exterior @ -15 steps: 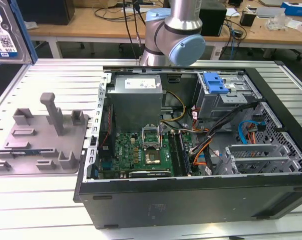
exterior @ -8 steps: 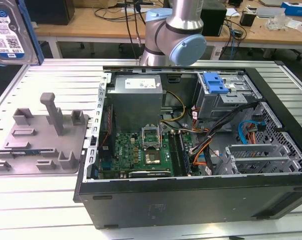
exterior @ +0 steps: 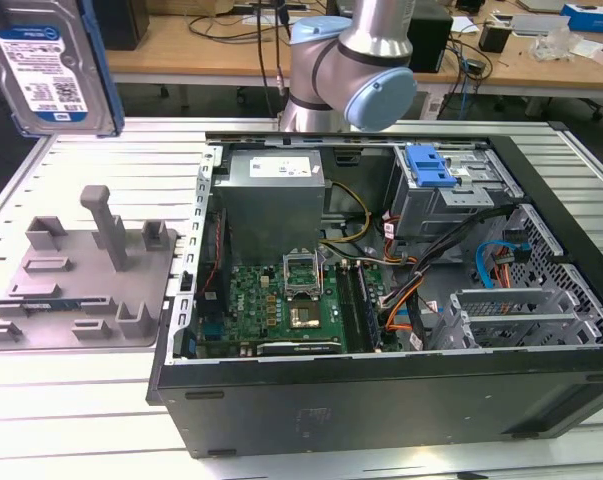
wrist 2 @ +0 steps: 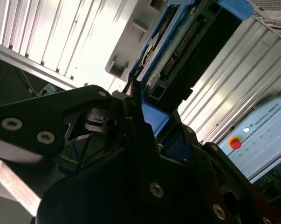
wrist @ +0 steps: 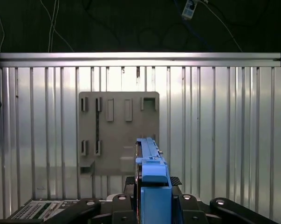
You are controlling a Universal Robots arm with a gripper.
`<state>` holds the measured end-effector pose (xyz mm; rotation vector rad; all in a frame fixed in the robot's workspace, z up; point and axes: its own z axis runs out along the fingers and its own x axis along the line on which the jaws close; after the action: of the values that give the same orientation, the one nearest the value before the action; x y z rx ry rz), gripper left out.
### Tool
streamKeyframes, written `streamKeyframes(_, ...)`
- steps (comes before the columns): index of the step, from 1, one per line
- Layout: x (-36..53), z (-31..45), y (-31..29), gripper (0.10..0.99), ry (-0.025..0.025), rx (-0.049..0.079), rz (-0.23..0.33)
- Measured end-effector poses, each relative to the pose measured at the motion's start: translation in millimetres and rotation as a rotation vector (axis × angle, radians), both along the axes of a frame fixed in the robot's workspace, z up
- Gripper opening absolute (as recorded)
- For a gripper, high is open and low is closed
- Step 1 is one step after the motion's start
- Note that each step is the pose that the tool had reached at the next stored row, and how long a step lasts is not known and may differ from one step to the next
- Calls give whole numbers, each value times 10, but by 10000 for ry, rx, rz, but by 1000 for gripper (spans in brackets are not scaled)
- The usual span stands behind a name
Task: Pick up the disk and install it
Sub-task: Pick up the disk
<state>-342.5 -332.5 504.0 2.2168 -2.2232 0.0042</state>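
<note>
Disk [exterior: 46,65], clamped on edge in the gripper [wrist: 153,189], hangs high over the grey fixture [exterior: 81,285]. Pickup looks done; install is not. The cage [exterior: 451,200] in the case [exterior: 381,400] sits well apart, so seating likely calls for a carry across and squared rails.

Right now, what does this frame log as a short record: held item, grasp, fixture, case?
held item: the disk, raised above the grey fixture
grasp: the gripper, fingers shut on the disk's blue rail
fixture: lies on the table, no disk on it
case: the computer case open, the drive cage with blue tab inside; disk not installed
</note>
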Motion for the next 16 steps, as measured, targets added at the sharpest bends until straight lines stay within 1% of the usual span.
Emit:
streamKeyframes(1, 44, 0, -13, 365, 1, 0, 2)
streamKeyframes(2, 137, -1, -39, 365, -1, 1, -2)
streamKeyframes(3, 210, -1, -60, 365, -1, 0, 0)
streamKeyframes(4, 310, 0, -90, 365, 0, 0, 0)
streamKeyframes(10, 613, 0, -191, 365, 0, 0, 1)
streamKeyframes(11, 686, 0, -218, 365, 0, 0, -1)
streamKeyframes(13, 775, 0, -251, 365, 0, 0, 0)
streamKeyframes(14, 837, 0, -275, 365, -1, 1, -1)
streamKeyframes(15, 937, 0, -317, 365, -1, 0, -1)
streamKeyframes(16, 1001, 0, -349, 365, -1, 0, 1)
